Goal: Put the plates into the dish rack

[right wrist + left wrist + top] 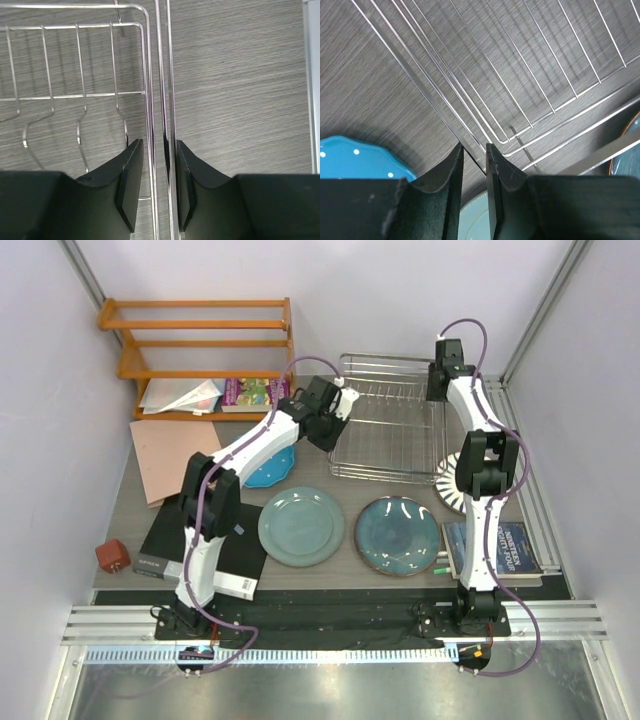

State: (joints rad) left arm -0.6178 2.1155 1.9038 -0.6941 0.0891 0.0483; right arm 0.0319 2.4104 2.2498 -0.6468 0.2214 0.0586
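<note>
Left end effector (474,152) and right end effector (160,150) each straddled the dish rack (390,430) rim; seemingly best moved level, together.

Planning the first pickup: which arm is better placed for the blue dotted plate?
Probably left. The left fingers sit at the dish rack's left rim, with the blue dotted plate just beside them. The right fingers straddle the rack's far-right rim, across it.
</note>
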